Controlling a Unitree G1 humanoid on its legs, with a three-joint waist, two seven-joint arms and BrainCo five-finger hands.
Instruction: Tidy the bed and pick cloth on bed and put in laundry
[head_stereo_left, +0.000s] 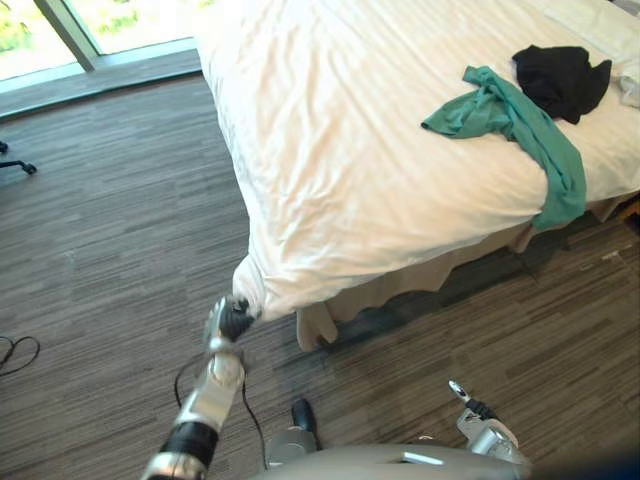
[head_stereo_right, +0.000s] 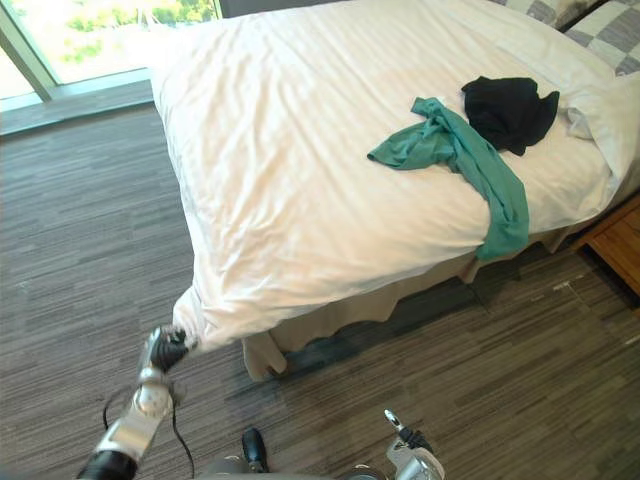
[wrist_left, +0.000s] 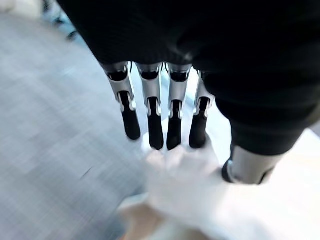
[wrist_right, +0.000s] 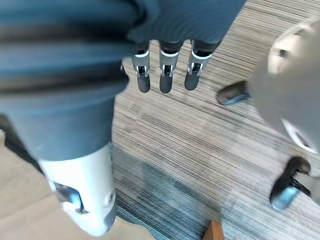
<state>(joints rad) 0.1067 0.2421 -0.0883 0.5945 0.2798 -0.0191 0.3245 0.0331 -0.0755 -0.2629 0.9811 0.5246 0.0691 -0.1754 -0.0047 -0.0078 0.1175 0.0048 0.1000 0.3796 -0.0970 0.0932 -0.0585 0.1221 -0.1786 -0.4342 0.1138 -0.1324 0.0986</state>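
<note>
Left hand (head_stereo_left: 229, 321) is low at the near corner of the bed (head_stereo_right: 330, 310), where the white duvet (head_stereo_left: 340, 150) hangs off in a bunched point. In its own wrist view the fingers (wrist_left: 155, 131) are held straight and side by side, dark tips at the white fabric, thumb set apart on the other side of the bunch. The hand reads as open, and the blur at the corner does not show whether any fabric is pinched.

Right hand (head_stereo_left: 474, 407) hangs low at the robot's right side over the floor (head_stereo_left: 110, 260), well apart from the bed. Its fingers (wrist_right: 166, 76) are relaxed and hold nothing.

Duvet: lightly wrinkled across the top, covering the mattress down to a beige skirt along the near side.

Cloth on the bed, two items, both on the far right part, well apart from either hand:
- Green cloth (head_stereo_left: 520, 125) – crumpled on the duvet, with one long end trailing over the near edge and hanging down the side.
- Black cloth (head_stereo_left: 561, 80) – crumpled in a heap just beyond the green one, very close to it; contact cannot be told.

Bunched white bedding (head_stereo_right: 603, 112) lies at the right end of the bed beside the black cloth. Checked pillows (head_stereo_right: 610, 25) lie beyond it.
</note>
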